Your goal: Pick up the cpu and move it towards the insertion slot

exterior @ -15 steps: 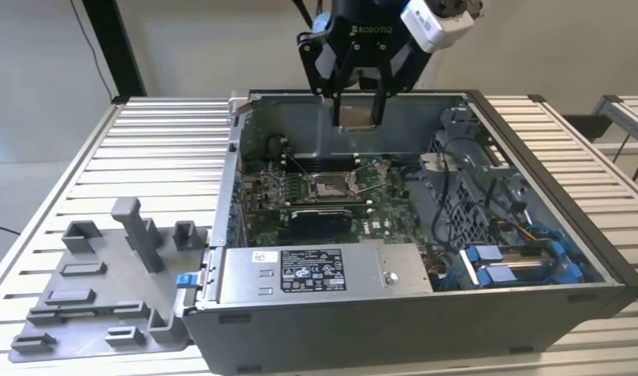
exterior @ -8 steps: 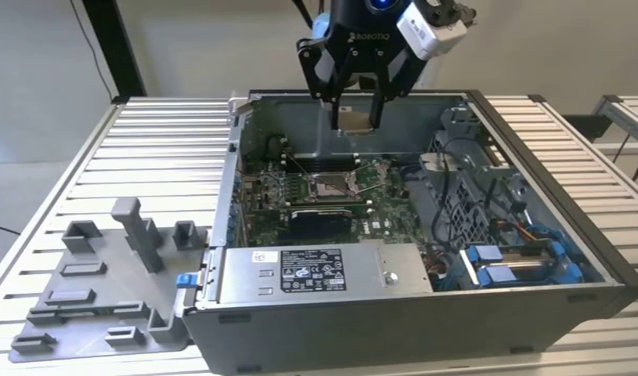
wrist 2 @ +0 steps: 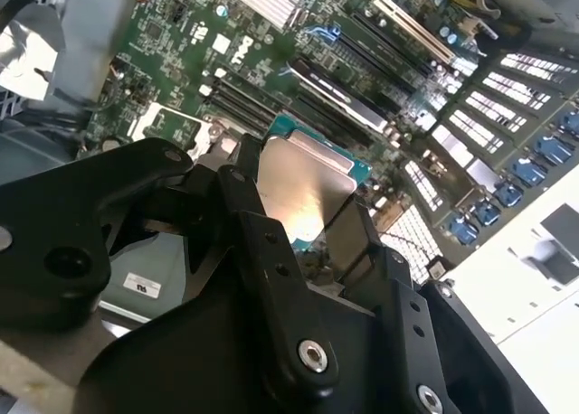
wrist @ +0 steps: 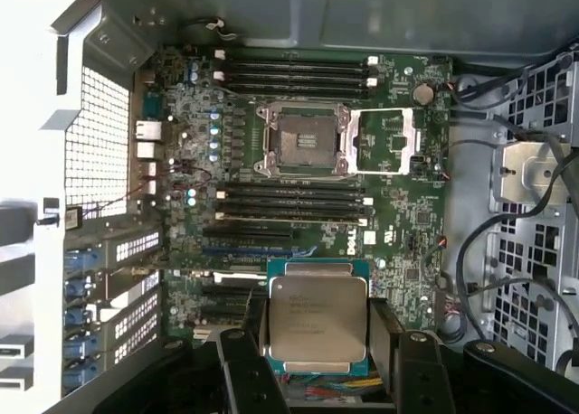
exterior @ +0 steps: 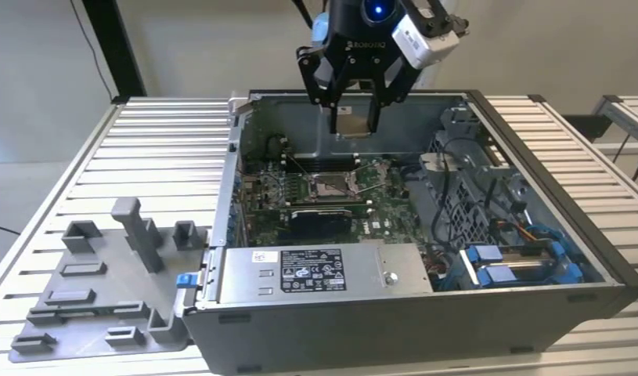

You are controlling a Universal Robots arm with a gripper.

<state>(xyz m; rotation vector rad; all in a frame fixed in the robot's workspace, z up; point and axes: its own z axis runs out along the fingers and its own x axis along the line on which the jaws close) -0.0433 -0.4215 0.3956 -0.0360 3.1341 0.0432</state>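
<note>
Nearest the exterior camera, a grey plastic fixture tray [exterior: 99,290] sits on the slatted worktop [exterior: 78,157] at its near corner on the exterior view's left, just beside the open computer case [exterior: 402,313]. Inside the case, past the power supply [exterior: 319,270], the motherboard [exterior: 381,223] lies flat.

The insertion slot [exterior: 333,185] sits toward the far side of the board, its silver frame swung open beside it and the brownish pin field exposed, as the first wrist view [wrist: 303,141] shows plainly.

Above the motherboard hangs the tool [exterior: 355,117], pinching the cpu [exterior: 353,121] by two opposite edges. In the first wrist view the chip [wrist: 317,316] shows its silvery face between the black fingers [wrist: 242,360], held level and clear of the board, with memory slots between it and the socket. The second wrist view shows the same flat metal face [wrist 2: 303,183] caught between the finger pads.

To do this step well, I judge the chip should stay level and squarely held while it travels over the socket, high enough to clear the raised frame and lever, with its edges kept parallel to the socket's sides. The bundled cables [exterior: 459,168] on the exterior view's right look well apart from the path.
</note>
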